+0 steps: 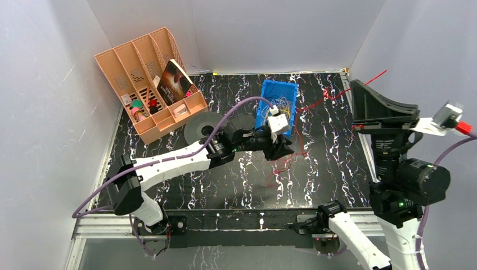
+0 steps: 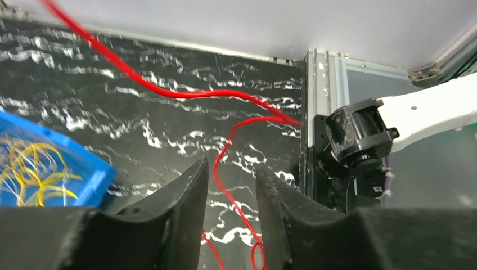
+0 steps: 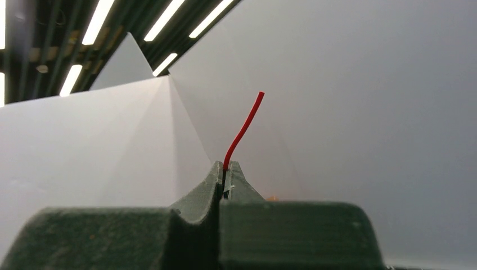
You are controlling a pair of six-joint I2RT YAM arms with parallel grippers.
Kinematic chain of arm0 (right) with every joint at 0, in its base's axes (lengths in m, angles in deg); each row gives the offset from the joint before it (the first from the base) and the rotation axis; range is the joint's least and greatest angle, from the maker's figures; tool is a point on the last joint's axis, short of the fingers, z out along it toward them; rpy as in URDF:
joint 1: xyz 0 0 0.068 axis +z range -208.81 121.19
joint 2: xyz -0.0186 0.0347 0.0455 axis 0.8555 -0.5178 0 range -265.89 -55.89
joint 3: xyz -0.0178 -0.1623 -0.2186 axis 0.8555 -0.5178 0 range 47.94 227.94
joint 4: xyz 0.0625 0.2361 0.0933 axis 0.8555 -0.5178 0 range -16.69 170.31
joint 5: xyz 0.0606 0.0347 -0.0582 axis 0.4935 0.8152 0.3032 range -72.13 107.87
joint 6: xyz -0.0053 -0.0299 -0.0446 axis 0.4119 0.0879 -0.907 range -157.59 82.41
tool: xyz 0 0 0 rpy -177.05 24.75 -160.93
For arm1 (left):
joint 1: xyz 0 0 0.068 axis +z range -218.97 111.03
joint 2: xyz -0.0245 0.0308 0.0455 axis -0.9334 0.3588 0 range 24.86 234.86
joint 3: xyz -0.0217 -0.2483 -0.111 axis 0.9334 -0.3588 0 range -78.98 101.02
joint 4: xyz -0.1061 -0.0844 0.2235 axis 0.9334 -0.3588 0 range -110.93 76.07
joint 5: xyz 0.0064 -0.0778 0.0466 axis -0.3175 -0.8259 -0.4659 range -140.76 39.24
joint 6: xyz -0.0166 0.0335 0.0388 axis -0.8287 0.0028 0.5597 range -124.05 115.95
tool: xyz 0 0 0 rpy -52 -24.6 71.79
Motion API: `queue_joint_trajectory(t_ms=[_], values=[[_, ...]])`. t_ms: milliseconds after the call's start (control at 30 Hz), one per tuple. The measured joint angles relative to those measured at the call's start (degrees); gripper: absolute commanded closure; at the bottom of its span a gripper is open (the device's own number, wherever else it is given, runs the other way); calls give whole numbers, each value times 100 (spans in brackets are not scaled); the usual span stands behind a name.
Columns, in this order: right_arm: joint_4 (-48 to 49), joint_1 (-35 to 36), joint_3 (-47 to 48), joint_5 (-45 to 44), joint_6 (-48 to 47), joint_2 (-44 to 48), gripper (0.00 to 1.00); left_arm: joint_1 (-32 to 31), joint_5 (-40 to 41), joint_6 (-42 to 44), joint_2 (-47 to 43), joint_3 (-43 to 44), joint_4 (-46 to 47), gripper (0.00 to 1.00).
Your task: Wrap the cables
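Observation:
The cables are thin red strands; one cable [image 1: 306, 107] runs from a loose tangle on the black marbled table, near my left gripper [image 1: 279, 147], up to my right gripper [image 1: 354, 84] at the right wall. The left wrist view shows the left gripper [image 2: 230, 174] open, well above the table. The red cable [image 2: 169, 93] passes loosely between its fingers, not pinched. My right gripper [image 3: 225, 166] is shut on the cable, and a short red end [image 3: 243, 132] sticks up past its tips. That gripper is raised above the table's right edge.
A blue bin [image 1: 278, 104] of yellow wires stands just behind the left gripper and shows as the blue bin [image 2: 84, 169] at that wrist view's left. A peach desk organizer [image 1: 149, 79] fills the back left. A grey round disc [image 1: 199, 129] lies beside it. White walls close in three sides.

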Motion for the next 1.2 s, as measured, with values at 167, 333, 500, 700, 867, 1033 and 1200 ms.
queue_joint_trajectory(t_ms=[167,333,500,700,867,1033,1200], values=[[-424,0,-402,-170,-299,197,100,0,260,-190,0,-623,48,42],[-671,0,-546,-275,-658,271,100,0,699,-363,-232,-1305,-50,34],[-824,0,-756,-144,-940,278,100,0,1185,-531,-1097,-1611,-420,25],[-1008,0,-1045,599,-1281,192,100,0,1646,-575,-2188,-1392,-1058,17],[-1097,0,-1193,1552,-1449,-136,100,0,2144,-389,-2520,-595,-2144,17],[-1231,0,-1268,2317,-1495,-688,100,0,2612,-192,-2426,448,-3244,12],[-1388,0,-1311,2968,-1462,-1290,100,74,2837,-157,-2111,901,-4030,8]])
